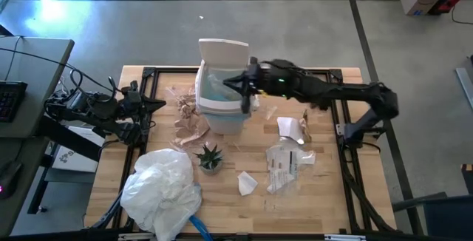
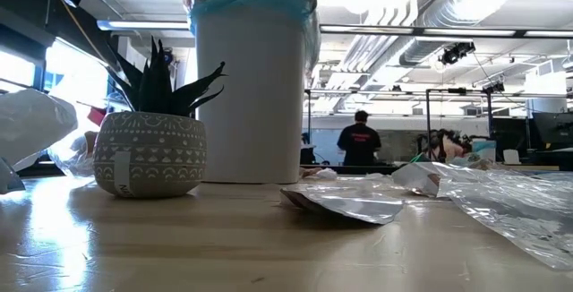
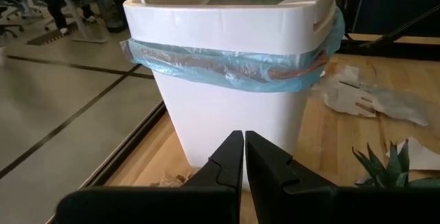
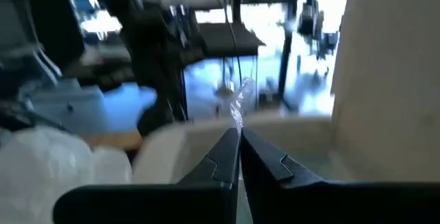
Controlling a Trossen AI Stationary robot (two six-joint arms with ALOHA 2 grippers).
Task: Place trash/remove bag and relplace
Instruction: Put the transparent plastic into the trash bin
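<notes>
Right pincer (image 1: 238,83) hovers over the open mouth of the white bin (image 1: 222,119), its fingers clenched together; a tiny glinting wisp of clear plastic shows at the tips in its wrist view, but I cannot tell whether it is pinched there. Left pincer (image 1: 159,106) is clenched too, empty, waiting at 9 o'clock from the bin with its tips aimed at the bin's wall.

The bin stands toward 12 o'clock on the surface (image 1: 332,197), lid (image 1: 223,49) tipped up behind it. The bag (image 3: 234,69), a light-blue liner, is fitted inside with its edge folded out around the rim, so bag removal has not begun. Much of the trash lies out: crumpled brown paper (image 1: 188,119) at 8 o'clock just beside the bin, a clear wrapper (image 1: 284,167) at 5 o'clock, white scraps (image 1: 246,183) near it, and another white piece (image 1: 288,127) at 3 o'clock. A large white crumpled bag (image 1: 162,189) sits at 7 o'clock, likely the replacement, beside a small potted plant (image 1: 209,156).

I judge the task to be early, in the trash-loading stage, with pulling the liner and refitting a new one left.

The right arm reaches in from 3 o'clock, stretched long and high above the surface, wrist level over the rim. The left arm is folded short near the surface's edge
</notes>
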